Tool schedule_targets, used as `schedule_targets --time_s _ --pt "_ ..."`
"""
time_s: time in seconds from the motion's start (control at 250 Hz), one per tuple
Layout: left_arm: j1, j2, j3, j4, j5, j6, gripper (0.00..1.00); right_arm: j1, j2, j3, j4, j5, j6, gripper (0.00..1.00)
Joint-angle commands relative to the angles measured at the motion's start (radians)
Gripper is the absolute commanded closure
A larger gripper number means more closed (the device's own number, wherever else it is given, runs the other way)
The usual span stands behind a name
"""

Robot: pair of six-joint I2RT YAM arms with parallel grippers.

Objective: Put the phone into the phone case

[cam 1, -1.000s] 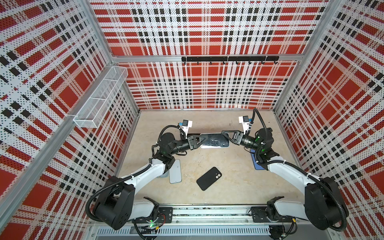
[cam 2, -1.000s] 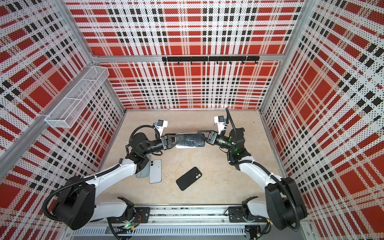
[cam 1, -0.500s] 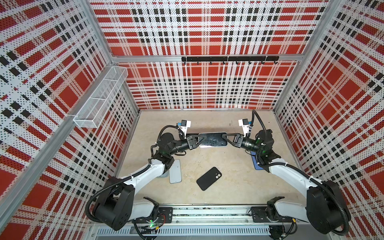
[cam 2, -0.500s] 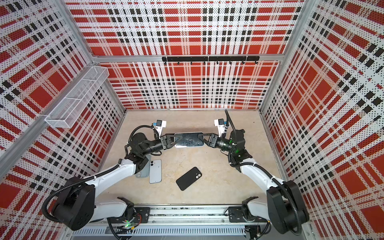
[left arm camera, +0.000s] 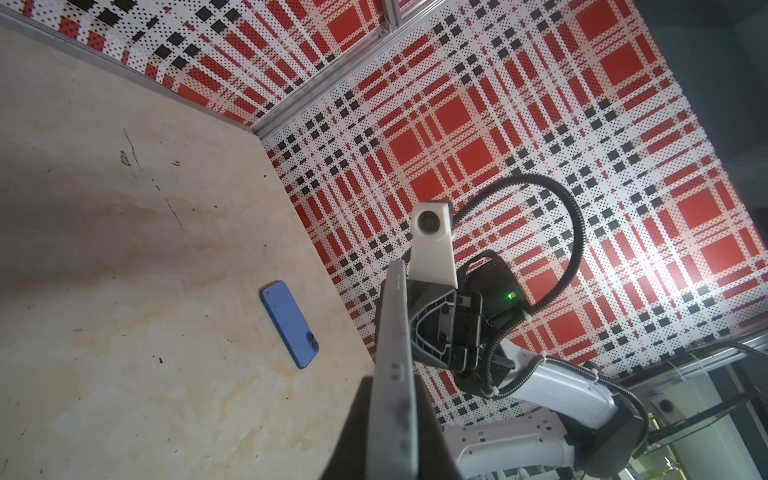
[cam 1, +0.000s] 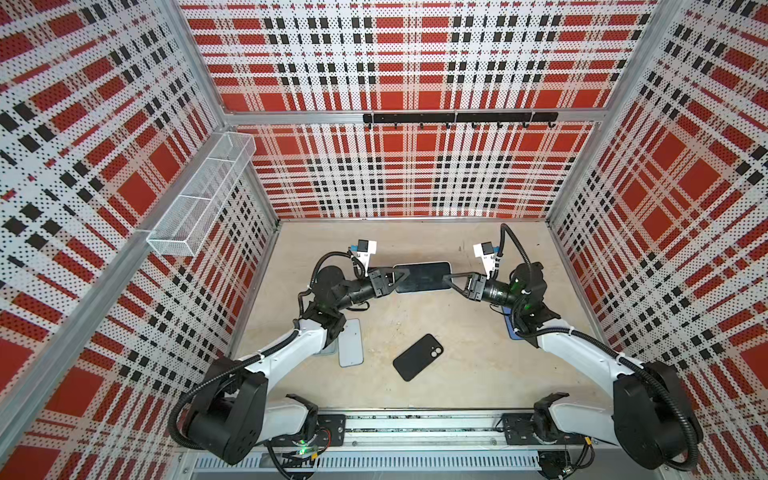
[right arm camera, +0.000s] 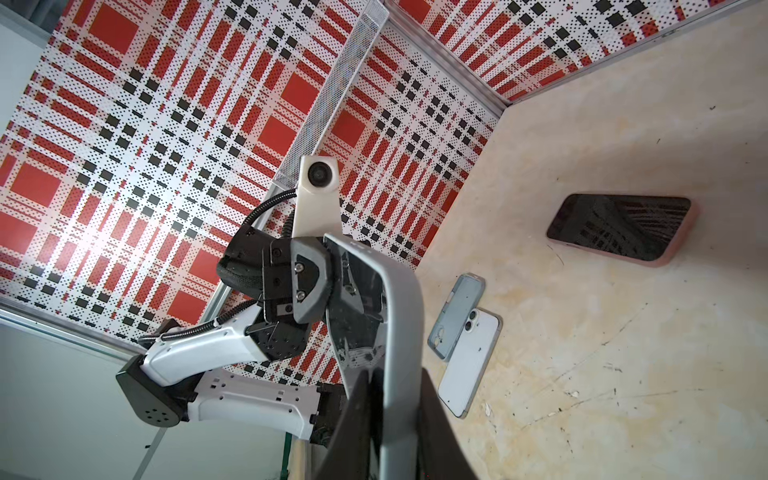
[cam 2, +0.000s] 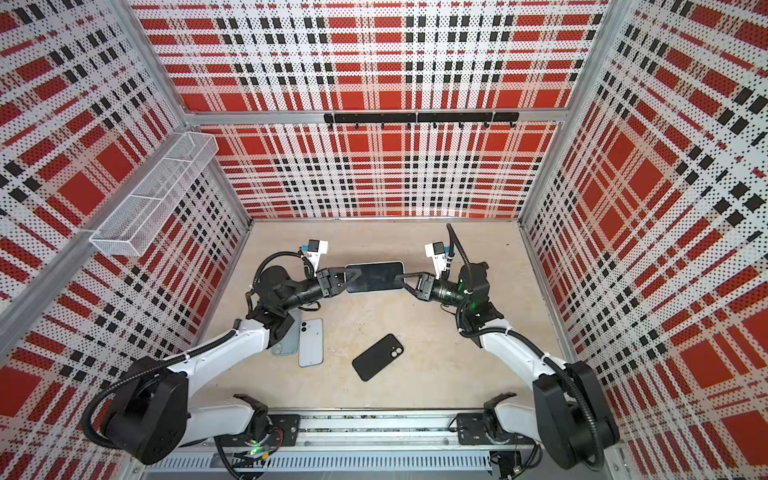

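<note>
Grey-rimmed phone [cam 1: 422, 276] with a dark screen is up in the air over the back of the surface [cam 1: 457, 382], pinched at both short ends. The left gripper [cam 1: 399, 276] is clamped on one end and the right gripper [cam 1: 449, 279] on the other. So pickup looks done, and I think I see a light case on it, but I'm not sure. A clear case [cam 2: 286, 336] lies beside a white phone [cam 1: 350, 343] near the left arm, and what looks like a black case [cam 1: 417, 357] lies mid-surface. Actual fitting is largely done, I reckon.
</note>
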State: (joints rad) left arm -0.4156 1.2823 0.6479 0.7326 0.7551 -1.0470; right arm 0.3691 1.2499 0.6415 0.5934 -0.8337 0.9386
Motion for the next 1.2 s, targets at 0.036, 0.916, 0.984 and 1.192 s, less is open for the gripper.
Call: schedule_targets --time_s 0.036,0.916,0.984,1.192 --pt "0.006 -0.038 -0.013 0.056 -0.023 0.038 0.81 0.008 0.019 0.036 -0.011 0.024 0.012 0.97" --pt "0.215 -0.496 -0.002 -0.964 -0.639 0.412 0.21 0.281 0.529 0.208 0.142 0.482 0.171 1.0" --pt "0.217 -0.507 -0.014 -0.971 -0.636 0.408 0.21 0.299 0.594 0.247 0.157 0.505 0.186 1.0" --pt "0.218 -0.534 -0.033 -0.982 -0.629 0.404 0.2 0.322 0.763 0.37 0.169 0.504 0.253 1.0"
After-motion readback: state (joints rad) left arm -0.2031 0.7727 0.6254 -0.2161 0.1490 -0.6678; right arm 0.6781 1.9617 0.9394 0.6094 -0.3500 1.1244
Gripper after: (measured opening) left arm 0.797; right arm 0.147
